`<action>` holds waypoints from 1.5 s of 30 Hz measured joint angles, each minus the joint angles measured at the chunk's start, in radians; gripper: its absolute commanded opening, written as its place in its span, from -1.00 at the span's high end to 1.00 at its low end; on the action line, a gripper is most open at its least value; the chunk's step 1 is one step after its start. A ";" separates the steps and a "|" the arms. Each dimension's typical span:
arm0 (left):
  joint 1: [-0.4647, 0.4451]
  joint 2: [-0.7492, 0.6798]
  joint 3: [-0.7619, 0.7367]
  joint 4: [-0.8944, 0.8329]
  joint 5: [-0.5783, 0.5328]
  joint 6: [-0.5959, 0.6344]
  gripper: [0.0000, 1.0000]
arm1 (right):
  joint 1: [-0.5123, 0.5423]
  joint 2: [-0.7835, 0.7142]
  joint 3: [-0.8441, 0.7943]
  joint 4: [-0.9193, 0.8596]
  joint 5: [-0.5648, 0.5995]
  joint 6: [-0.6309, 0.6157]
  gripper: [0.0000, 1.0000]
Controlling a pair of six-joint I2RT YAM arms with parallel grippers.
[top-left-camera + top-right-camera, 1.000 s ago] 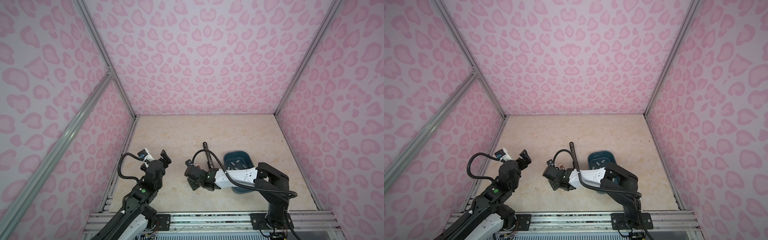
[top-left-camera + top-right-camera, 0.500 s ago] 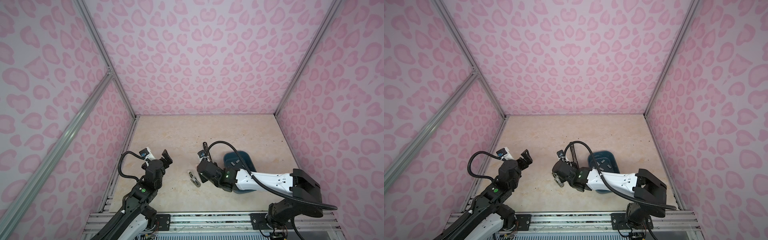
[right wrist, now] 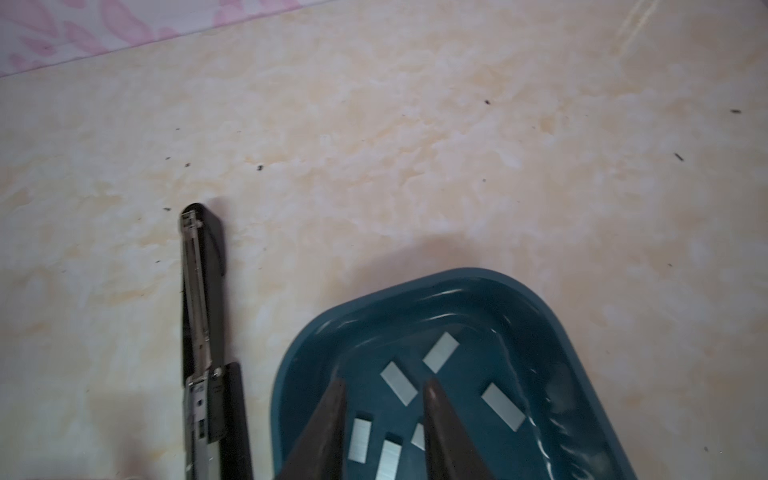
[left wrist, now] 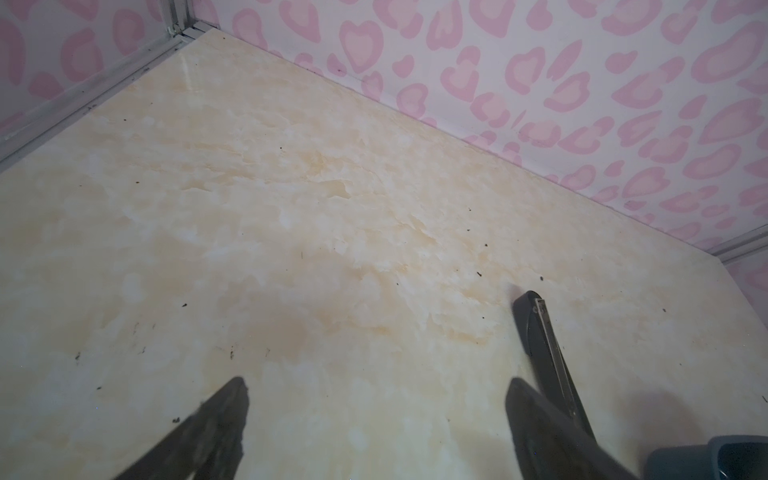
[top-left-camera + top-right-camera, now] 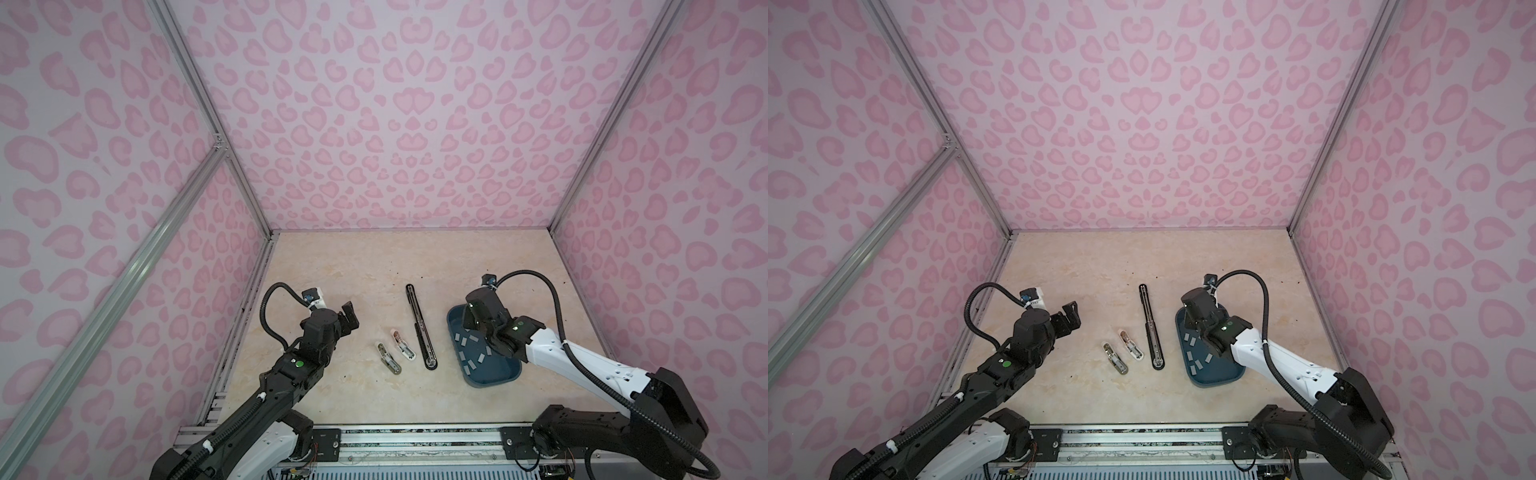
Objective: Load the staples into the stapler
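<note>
Found the staples (image 3: 398, 388) lying loose on the floor of the blue tray (image 3: 415, 286): about a dozen flat grey strips, scattered, mostly apart from one another.

Found the right jaws hanging directly over the tray, part-open with a narrow gap and gripping nothing. Noted one strip lying just beyond the fingers (image 3: 328, 415). Found the left jaws spread wide and empty, well apart from the tray, over bare bench (image 4: 332, 208).

Noted the long black stapler (image 5: 420, 328) just beside the tray on the side toward the left arm, folded out flat with its metal rail facing up. Noted a small stapler with a pink tip (image 5: 402, 344) and a second small stapler (image 5: 387, 358) farther from the tray on that same side, near each other.

Judged the step in hand to be picking a single strip out of the tray.

Recommendations:
- Choose a strip clear of its neighbours and of the tray wall.
- Turn the wrist to set the fingers across the strip's narrow width.
- Lower fully to the tray floor before closing; expect little edge to catch on so thin a piece.
- Close gently to avoid snapping or flicking the strip.
- Lift straight up and confirm one strip only, held level.
- Could not tell which face of any strip lies up; check before seating it in a rail.
</note>
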State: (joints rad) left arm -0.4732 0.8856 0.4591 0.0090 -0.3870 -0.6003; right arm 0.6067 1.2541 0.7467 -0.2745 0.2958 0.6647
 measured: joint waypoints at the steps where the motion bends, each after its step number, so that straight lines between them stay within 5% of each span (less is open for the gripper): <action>1: 0.000 0.003 0.002 0.001 0.004 0.000 -0.95 | -0.020 0.000 -0.008 0.003 -0.017 0.008 0.30; 7: 0.000 0.005 0.005 0.001 0.013 -0.001 -0.95 | -0.111 0.035 -0.031 0.038 -0.067 0.055 0.28; 23: 0.000 -0.023 0.005 -0.008 0.009 -0.002 -0.95 | -0.151 0.330 0.128 -0.035 -0.129 0.076 0.24; 45: 0.000 -0.058 -0.004 -0.023 -0.044 0.010 -0.95 | -0.188 0.373 0.093 -0.024 -0.188 0.092 0.22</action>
State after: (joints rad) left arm -0.4732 0.8276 0.4553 -0.0135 -0.4313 -0.5907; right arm 0.4183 1.6272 0.8398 -0.2981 0.1081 0.7570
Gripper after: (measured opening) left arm 0.973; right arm 0.392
